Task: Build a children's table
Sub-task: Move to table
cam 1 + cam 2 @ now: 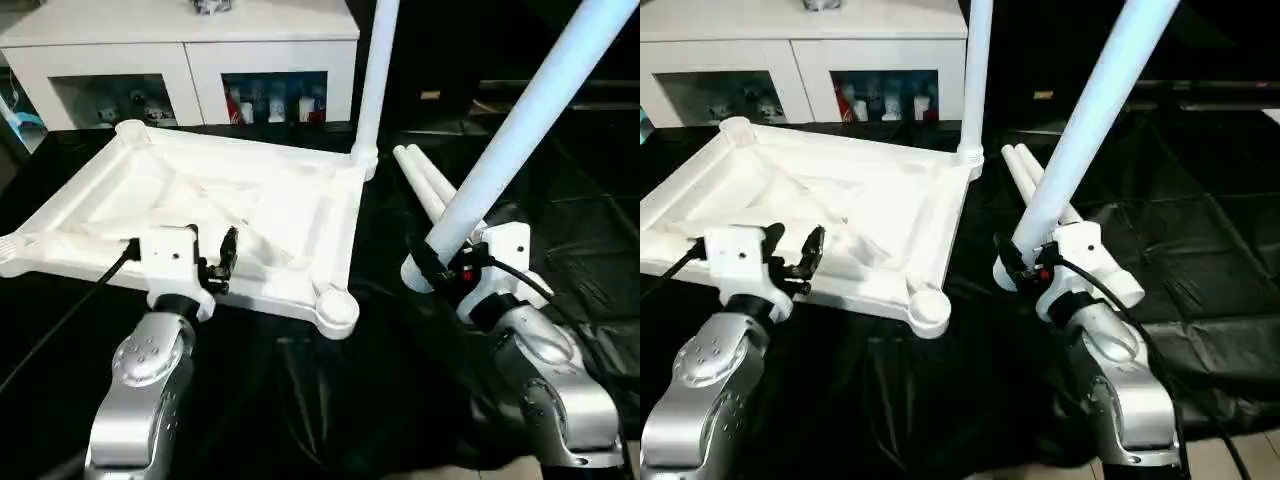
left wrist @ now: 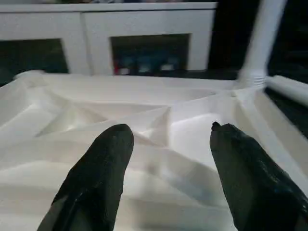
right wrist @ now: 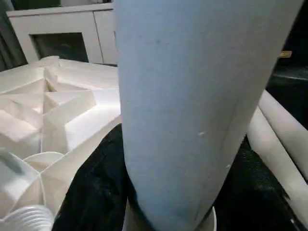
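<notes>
The children's table top (image 1: 300,215) lies upside down on black cloth, ribbed underside up. One white leg (image 1: 375,70) stands upright in its far right corner socket. My right gripper (image 1: 440,268) is shut on a second leg (image 1: 520,130) near its lower end; the leg leans up to the right, and that end hangs just right of the top's near right corner socket (image 1: 335,308), which is empty. Two more legs (image 1: 425,180) lie on the cloth beside the top. My left gripper (image 1: 795,243) is open over the top's near edge, with only ribs between its fingers (image 2: 101,163).
A white cabinet (image 1: 185,50) with glass doors and small items inside stands behind the table top. Black cloth (image 1: 380,400) covers the work surface. A black cable (image 1: 70,310) runs from my left wrist toward the near left.
</notes>
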### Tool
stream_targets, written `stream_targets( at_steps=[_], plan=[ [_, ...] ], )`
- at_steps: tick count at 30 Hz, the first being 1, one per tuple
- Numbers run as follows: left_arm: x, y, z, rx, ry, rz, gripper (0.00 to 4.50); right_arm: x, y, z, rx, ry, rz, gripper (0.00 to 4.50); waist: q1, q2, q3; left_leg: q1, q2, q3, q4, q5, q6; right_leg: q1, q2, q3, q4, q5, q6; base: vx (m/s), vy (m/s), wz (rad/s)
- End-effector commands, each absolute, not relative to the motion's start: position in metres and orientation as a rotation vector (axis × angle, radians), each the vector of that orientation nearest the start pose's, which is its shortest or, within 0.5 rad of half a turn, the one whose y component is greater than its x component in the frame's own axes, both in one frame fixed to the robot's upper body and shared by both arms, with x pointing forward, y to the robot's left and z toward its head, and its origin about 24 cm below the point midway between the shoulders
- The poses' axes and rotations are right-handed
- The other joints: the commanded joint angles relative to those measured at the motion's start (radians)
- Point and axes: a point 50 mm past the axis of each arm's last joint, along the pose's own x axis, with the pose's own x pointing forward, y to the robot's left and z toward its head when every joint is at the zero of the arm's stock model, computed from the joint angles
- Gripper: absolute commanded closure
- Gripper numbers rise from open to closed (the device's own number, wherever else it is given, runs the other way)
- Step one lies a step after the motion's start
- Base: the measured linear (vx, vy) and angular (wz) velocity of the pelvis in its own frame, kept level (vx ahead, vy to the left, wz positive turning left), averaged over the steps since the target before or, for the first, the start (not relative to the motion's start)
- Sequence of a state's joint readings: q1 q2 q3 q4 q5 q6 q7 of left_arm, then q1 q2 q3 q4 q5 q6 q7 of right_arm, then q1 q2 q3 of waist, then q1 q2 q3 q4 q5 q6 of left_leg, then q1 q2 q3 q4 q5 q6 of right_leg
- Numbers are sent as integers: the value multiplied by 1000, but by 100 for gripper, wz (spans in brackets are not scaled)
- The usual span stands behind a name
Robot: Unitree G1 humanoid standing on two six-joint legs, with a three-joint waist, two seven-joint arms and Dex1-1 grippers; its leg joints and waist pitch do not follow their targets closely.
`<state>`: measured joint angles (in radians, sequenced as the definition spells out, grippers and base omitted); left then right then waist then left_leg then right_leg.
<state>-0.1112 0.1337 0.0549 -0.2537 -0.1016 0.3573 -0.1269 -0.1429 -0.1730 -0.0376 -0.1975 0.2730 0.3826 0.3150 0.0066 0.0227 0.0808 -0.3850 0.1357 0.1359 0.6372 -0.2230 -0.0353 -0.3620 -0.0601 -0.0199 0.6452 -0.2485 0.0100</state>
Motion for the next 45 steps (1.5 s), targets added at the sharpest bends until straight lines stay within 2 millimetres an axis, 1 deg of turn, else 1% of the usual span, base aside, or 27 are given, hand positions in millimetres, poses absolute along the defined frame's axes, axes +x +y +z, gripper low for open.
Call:
stream_targets(
  at_steps=[1, 7, 13, 14, 15, 16, 17, 18, 19, 21, 22, 23, 24, 25, 26, 27, 29, 30, 31, 32, 33, 34, 36, 38, 42, 43, 45],
  plan=[
    [276, 155, 98, 36, -7, -296, 149, 278, -153, 101, 108, 7, 404, 260, -1, -1, -38, 18, 74, -34, -105, -274, -7, 20, -81, 46, -103, -278, -184, -62, -12, -4],
    [290, 147, 98, 75, 45, -519, 116, 283, -161, 106, 54, 15, 448, 260, 0, 27, -48, 13, 73, -28, -106, -225, -15, 19, -73, 47, -86, -90, -201, -9, 0, -1],
    [294, 163, 97, 64, 36, -279, 110, 283, -163, 106, 59, 14, 404, 260, 4, 18, -65, 5, 73, -17, -88, -6, 109, 38, -78, 40, -71, 194, -276, 0, 0, 0],
    [294, 166, 96, 49, 41, -218, 110, 283, -163, 103, 62, 24, 392, 260, 3, 4, -58, -26, 58, -43, -98, 15, 163, 56, -83, 5, -63, 218, -290, 0, 0, 0],
    [293, 169, 96, 25, 36, -160, 110, 283, -159, 102, 53, 26, 395, 260, -8, 15, -61, -32, 52, -79, -97, 24, 243, 60, -70, -41, -62, 193, -305, 9, -23, 36],
    [291, 170, 97, 19, 27, -122, 110, 282, -154, 100, 43, 24, 408, 260, -11, 37, -71, -12, 63, -98, -89, 40, 279, 52, -58, -58, -53, 181, -322, 9, -23, 36],
    [289, 170, 96, 30, 33, -112, 110, 282, -151, 99, 45, 30, 418, 260, -33, 54, -72, 17, 98, -172, -103, 87, 390, 27, -9, -85, -10, 72, -341, 45, -68, 57],
    [288, 170, 96, 49, 33, -102, 110, 282, -148, 98, 49, 37, 422, 260, -51, 61, -67, 54, 123, -252, -122, 164, 495, -24, 20, -81, 43, -120, -304, 13, -117, 51],
    [287, 170, 96, 53, 33, -97, 110, 282, -147, 98, 53, 38, 424, 260, -46, 56, -59, 52, 127, -293, -143, 151, 503, -40, 26, -64, 82, -221, -253, 13, -117, 51],
    [285, 165, 95, 41, 41, -110, 110, 284, -144, 97, 73, 44, 433, 260, -37, 37, -62, 48, 114, -316, -160, 67, 465, -54, 19, -32, 89, -236, -255, -14, -187, 65],
    [285, 162, 97, 19, 38, -126, 110, 284, -142, 98, 73, 40, 441, 260, -28, 15, -63, 24, 52, -302, -158, -34, 425, -32, -7, 8, 35, -183, -328, -22, -215, 72],
    [285, 161, 97, 15, 47, -131, 110, 285, -142, 98, 101, 43, 440, 260, -9, -17, -61, 1, -26, -171, -42, -46, 325, 0, -75, 72, -109, -64, -404, -9, -220, 66],
    [286, 160, 98, 15, 50, -130, 110, 285, -142, 98, 111, 43, 436, 260, 32, -39, -51, -39, -67, -72, 39, -33, 206, 65, -105, 92, -114, 10, -209, -26, -184, 24],
    [286, 160, 98, 15, 52, -129, 110, 285, -143, 98, 118, 42, 433, 260, 40, -48, -52, -42, -45, -74, 32, 2, 147, 66, -120, 100, -120, -37, -91, -26, -184, 24],
    [287, 160, 99, 39, 57, -126, 110, 286, -143, 98, 127, 41, 428, 260, 76, -51, -46, -67, -35, -75, 54, -21, 119, 75, -148, 144, -131, -91, 122, -45, -159, 1],
    [288, 161, 99, 43, 54, -119, 110, 286, -144, 98, 126, 38, 420, 260, 83, -55, -62, -93, -32, -90, 92, -96, 128, 112, -192, 189, -112, 29, 227, -21, -88, 8],
    [290, 162, 101, 65, 46, -102, 110, 286, -146, 98, 120, 33, 409, 260, 82, -46, -63, -83, -23, -103, 85, -97, 71, 113, -187, 152, -86, 336, 104, -10, -44, 4],
    [291, 163, 100, 82, 65, -96, 110, 286, -147, 98, 122, 30, 402, 260, 85, -32, -69, -57, -21, -99, 43, -47, 40, 110, -136, 111, -80, 446, -26, 0, 0, 0],
    [291, 163, 100, 82, 65, -96, 110, 286, -147, 98, 122, 30, 402, 260, 80, -26, -68, -43, -10, -93, 4, -9, 39, 104, -102, 82, -78, 442, -78, 0, 0, 0],
    [292, 163, 101, 73, 54, -98, 110, 285, -147, 98, 123, 26, 397, 260, 75, 13, -80, -13, 30, -89, -54, 76, 50, 100, -53, 43, -61, 393, -123, -14, 82, 6],
    [293, 161, 104, 54, 39, -105, 110, 284, -149, 98, 127, 23, 384, 260, 52, 57, -95, 57, 164, -160, -77, 196, 145, 30, -41, 10, -7, 270, -134, -26, 118, 8],
    [295, 160, 105, 46, 38, -111, 110, 283, -151, 98, 128, 23, 373, 260, 31, 59, -93, 69, 197, -181, -86, 283, 173, 4, -45, 8, 7, 194, -148, -26, 118, 8],
    [298, 157, 104, 26, 46, -134, 110, 283, -153, 98, 124, 20, 357, 260, 27, 73, -84, 39, 128, -133, -75, 187, 190, 18, -69, 11, -23, 125, -212, -55, 100, 4],
    [300, 155, 103, 28, 53, -154, 110, 283, -154, 98, 121, 17, 348, 260, 45, 38, -80, 0, 72, -67, -68, 20, 125, 53, -108, 37, -70, 153, -278, -69, 64, 2],
    [299, 146, 102, 42, 50, -296, 110, 282, -153, 99, 128, 10, 373, 260, 43, 34, -62, 17, 78, -35, -96, -216, 38, 35, -97, 36, -104, -239, -234, -77, 16, 4],
    [298, 141, 103, 17, 44, -398, 81, 284, -153, 100, 128, 9, 389, 260, 33, 0, -61, 17, 83, -29, -105, -256, 20, 30, -90, 35, -111, -311, -203, -67, 16, -2],
    [302, 128, 106, 108, 44, -663, 76, 290, -154, 103, 118, 3, 443, 260, 42, 26, -70, 28, 83, -25, -104, -253, 8, 12, -91, 37, -106, -332, -181, -57, 10, 0]
  ],
)
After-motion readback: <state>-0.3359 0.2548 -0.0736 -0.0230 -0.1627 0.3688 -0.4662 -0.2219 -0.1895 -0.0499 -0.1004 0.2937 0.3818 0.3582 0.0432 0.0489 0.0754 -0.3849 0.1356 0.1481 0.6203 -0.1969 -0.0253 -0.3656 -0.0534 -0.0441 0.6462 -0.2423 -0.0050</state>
